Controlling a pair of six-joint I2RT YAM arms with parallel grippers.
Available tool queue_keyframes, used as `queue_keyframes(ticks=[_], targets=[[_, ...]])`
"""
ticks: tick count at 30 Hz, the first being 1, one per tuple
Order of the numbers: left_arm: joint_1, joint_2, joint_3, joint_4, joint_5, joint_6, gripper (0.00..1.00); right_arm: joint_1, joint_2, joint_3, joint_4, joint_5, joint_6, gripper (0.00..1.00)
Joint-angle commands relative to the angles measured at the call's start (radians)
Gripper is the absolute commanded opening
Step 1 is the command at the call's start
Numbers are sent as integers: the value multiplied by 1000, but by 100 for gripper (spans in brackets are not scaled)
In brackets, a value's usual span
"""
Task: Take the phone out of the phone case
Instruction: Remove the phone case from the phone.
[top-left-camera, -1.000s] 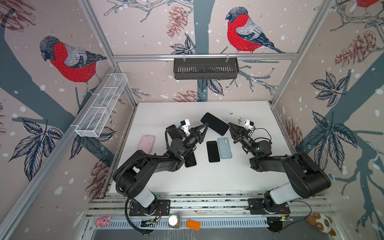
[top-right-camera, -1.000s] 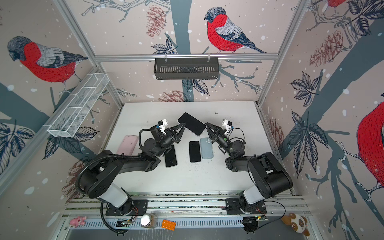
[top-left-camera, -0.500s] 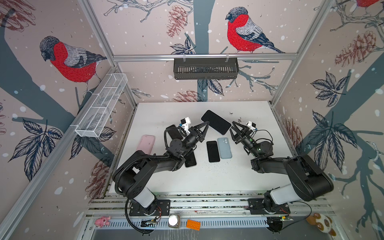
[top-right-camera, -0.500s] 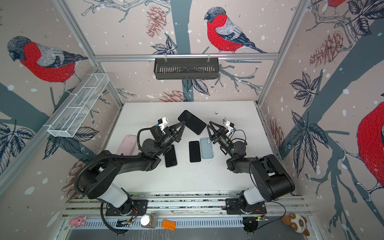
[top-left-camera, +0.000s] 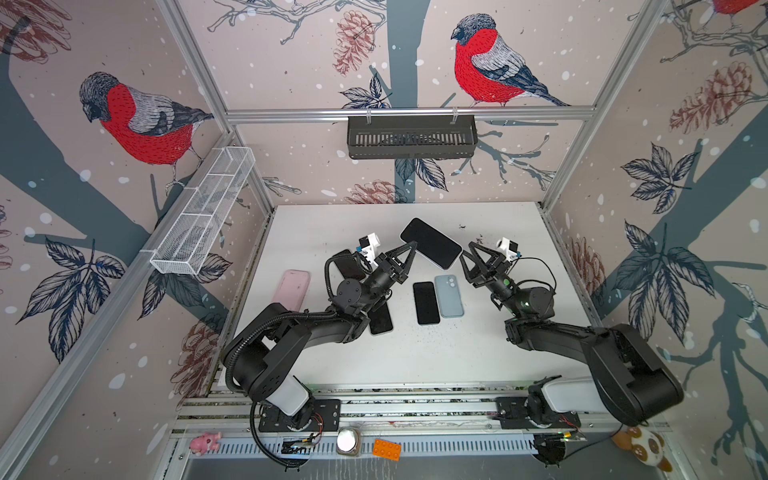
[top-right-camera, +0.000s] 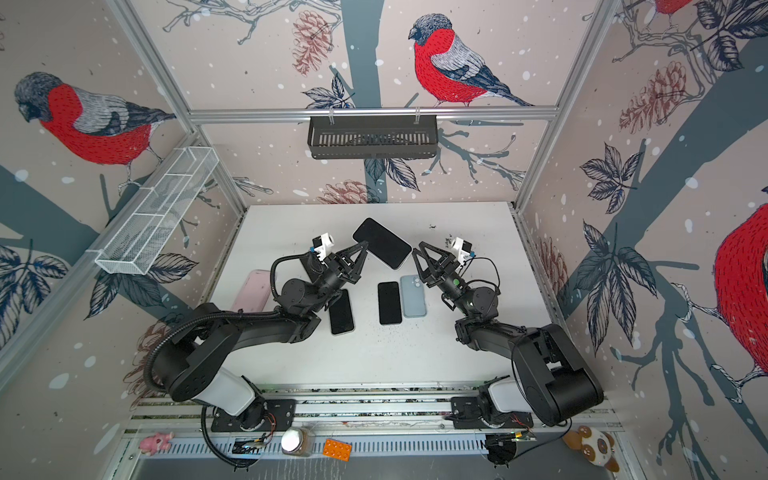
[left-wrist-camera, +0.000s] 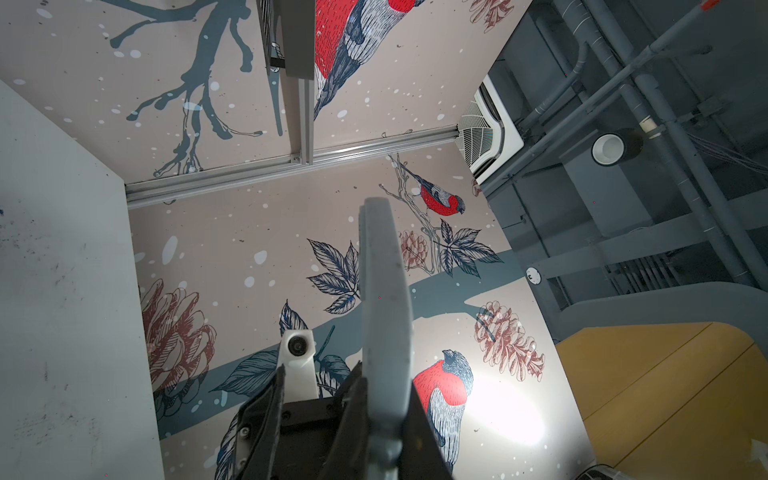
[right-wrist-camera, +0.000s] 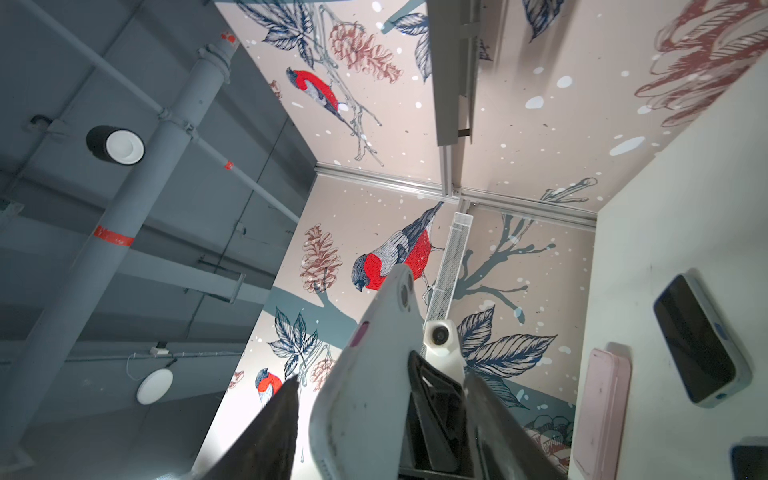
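Top view shows cased phone (top-left-camera: 432, 249) above the surface (top-left-camera: 415, 365), left gripper (top-left-camera: 409, 254) clamped on one end, right gripper (top-left-camera: 466, 250) spread open around the other; probably stiff, slick, light, so grab its rim at a corner.

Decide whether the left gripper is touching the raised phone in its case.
Touching. The left wrist view shows the left gripper shut on the cased phone, clamping it from both sides with no gap.
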Motion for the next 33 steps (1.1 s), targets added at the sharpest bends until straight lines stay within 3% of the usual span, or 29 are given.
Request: queue_keyframes(ticks=[1,7,26,33], targets=[[-2,-11,4,165,-7,4,0,16,-27,21,156,-39,-64,64],[-3,-13,2,167,-6,4,0,44,-29,42,106,-45,-93,60],[-13,-19,10,160,-12,13,0,59,-13,32,126,-25,-78,19],[-15,-12,17,174,-18,13,0,50,9,34,201,-1,-15,16]])
